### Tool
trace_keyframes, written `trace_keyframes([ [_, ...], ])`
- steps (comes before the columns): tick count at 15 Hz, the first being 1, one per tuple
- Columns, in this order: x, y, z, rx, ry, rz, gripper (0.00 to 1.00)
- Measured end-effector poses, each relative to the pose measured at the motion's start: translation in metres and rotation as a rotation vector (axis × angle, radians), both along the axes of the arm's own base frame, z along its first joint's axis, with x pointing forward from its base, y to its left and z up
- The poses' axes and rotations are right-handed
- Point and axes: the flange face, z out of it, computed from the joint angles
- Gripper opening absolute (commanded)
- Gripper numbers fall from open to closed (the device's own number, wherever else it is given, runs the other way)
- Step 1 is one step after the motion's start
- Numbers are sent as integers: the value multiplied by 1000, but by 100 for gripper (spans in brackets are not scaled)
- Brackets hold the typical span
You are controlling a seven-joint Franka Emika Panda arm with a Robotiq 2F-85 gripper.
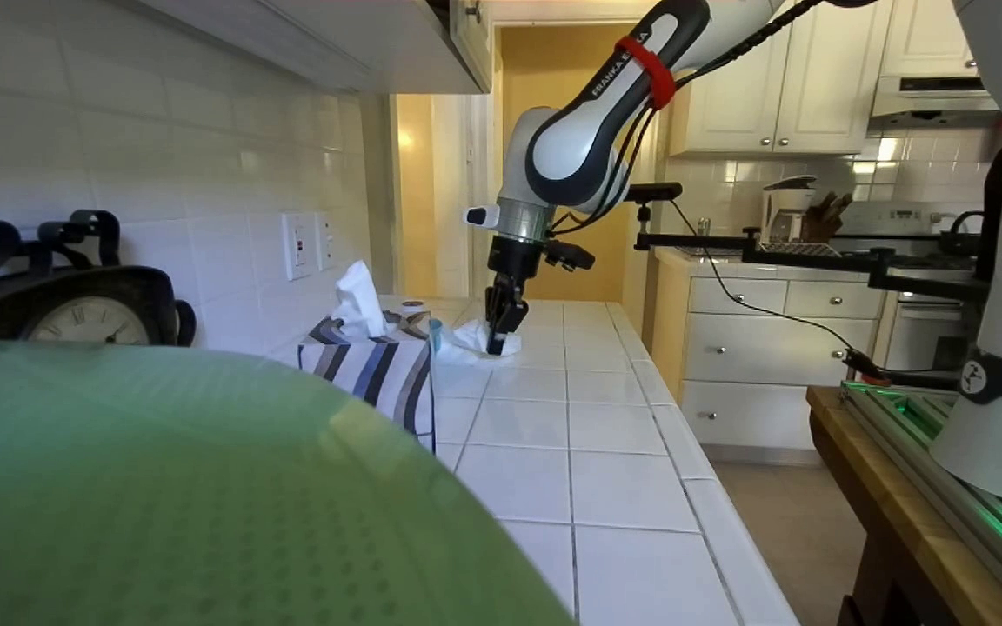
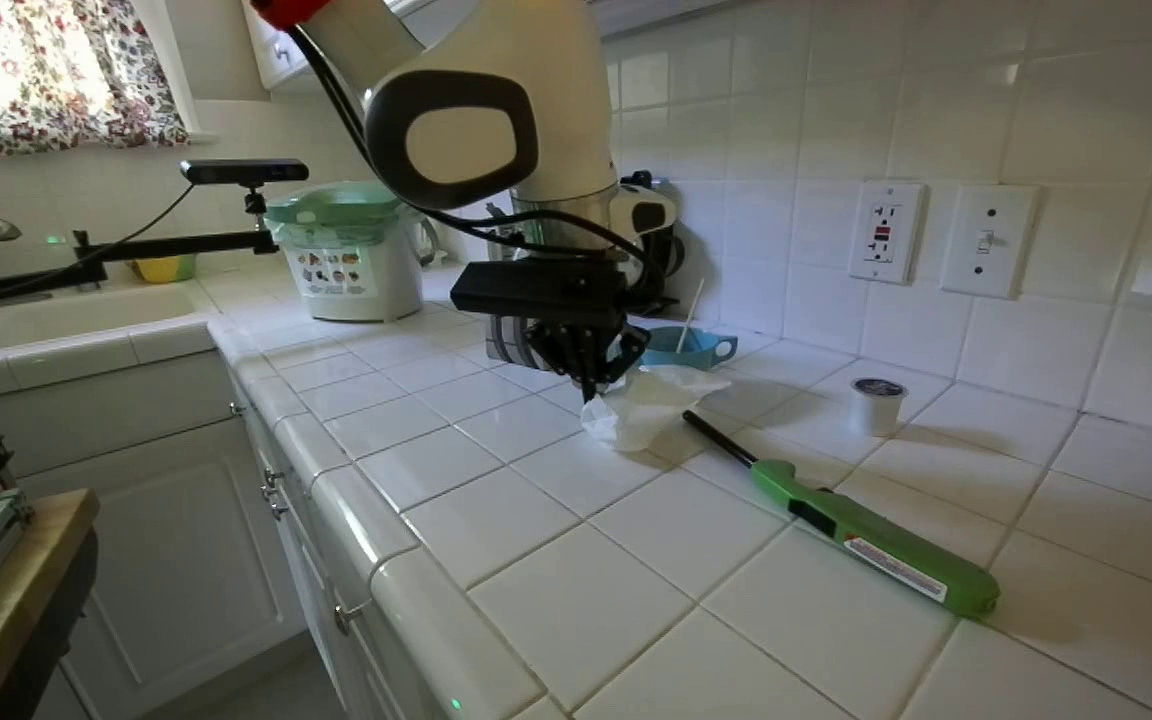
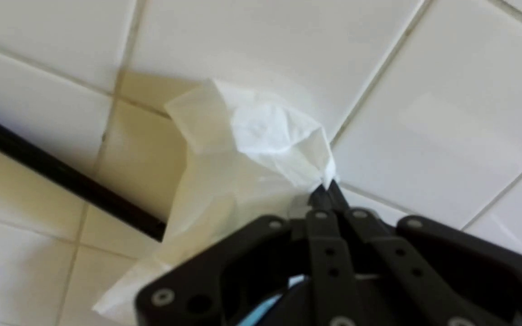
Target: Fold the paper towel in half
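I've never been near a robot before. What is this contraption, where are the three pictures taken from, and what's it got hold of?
The big jointed machine is a robot arm. At its end is a black gripper, which works like a simple mechanical hand. Two pictures look in from outside the robot; the close-up is taken from its wrist, looking down.

On the white tiled countertop you can see, among other things, a striped tissue box, a green utility lighter, a blue cup and what looks like a coffee pod.

The gripper is closed and appears to be pinching an edge of the thin white paper towel. The rest of it looks rumpled, not neatly folded.
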Motion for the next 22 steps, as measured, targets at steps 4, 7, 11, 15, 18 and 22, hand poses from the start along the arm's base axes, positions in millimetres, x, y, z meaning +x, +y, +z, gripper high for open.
trace_keyframes([
  [4, -3, -4, -3, 20, 38, 32, 0],
  [7, -3, -6, -5, 38, 59, 51, 0],
  [11, -3, -10, -10, 47, 70, 58, 33],
  [15, 1, -15, -13, 43, 70, 51, 63],
  [18, 6, -19, -4, 33, 53, 45, 85],
  [22, 7, -22, 20, 14, 46, 28, 100],
])
